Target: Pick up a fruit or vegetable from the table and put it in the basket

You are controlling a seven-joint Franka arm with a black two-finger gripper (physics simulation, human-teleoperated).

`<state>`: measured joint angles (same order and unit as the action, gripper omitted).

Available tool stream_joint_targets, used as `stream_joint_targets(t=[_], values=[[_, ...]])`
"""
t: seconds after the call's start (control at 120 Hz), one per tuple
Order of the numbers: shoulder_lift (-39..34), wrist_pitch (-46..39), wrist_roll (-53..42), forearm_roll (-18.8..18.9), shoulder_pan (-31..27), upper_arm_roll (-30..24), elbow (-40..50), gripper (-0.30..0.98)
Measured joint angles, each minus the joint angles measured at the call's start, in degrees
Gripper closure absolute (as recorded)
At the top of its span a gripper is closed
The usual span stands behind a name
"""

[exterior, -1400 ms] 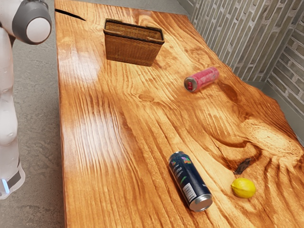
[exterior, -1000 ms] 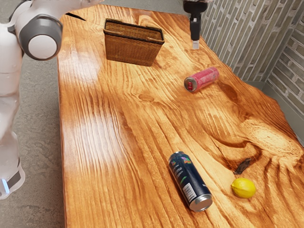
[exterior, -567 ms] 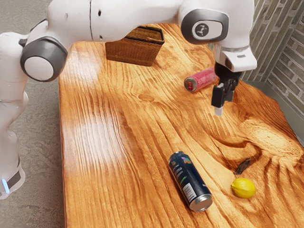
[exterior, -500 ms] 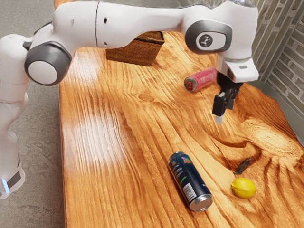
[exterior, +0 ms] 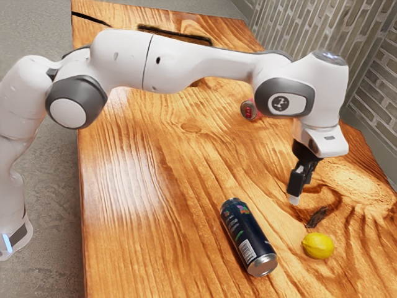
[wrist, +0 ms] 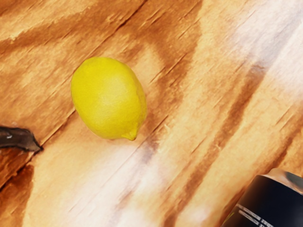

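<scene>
Claw: its fingers (exterior: 296, 185) stand apart, above the table (exterior: 136, 242), with the claw (exterior: 300, 193) near the lemon and not touching it.
Dark knot: a rough, blackish patch (exterior: 317, 216) at 5 o'clock from the claw on the exterior view's clock, between claw and lemon.
Lemon: on the table, also at 5 o'clock (wrist: 109, 98); bright yellow, plump and oval, finely dimpled, faintly green in its shading, a small pointed nub at one end.
Dark can: lying at 8 o'clock (exterior: 248, 237), navy, silver-ended.
Red can: 11 o'clock (exterior: 248, 110), partly behind the arm.
Basket: 11 o'clock, farther out, mostly hidden, dark rim (exterior: 173, 34) visible.
</scene>
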<state>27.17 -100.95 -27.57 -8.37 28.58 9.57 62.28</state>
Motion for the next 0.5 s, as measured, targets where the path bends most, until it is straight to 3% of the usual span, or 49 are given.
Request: stream_joint_targets(t=[0.5], values=[[5.14,-7.41,6.44,-0.02,0.09,-4.09,-0.07,0.02]])
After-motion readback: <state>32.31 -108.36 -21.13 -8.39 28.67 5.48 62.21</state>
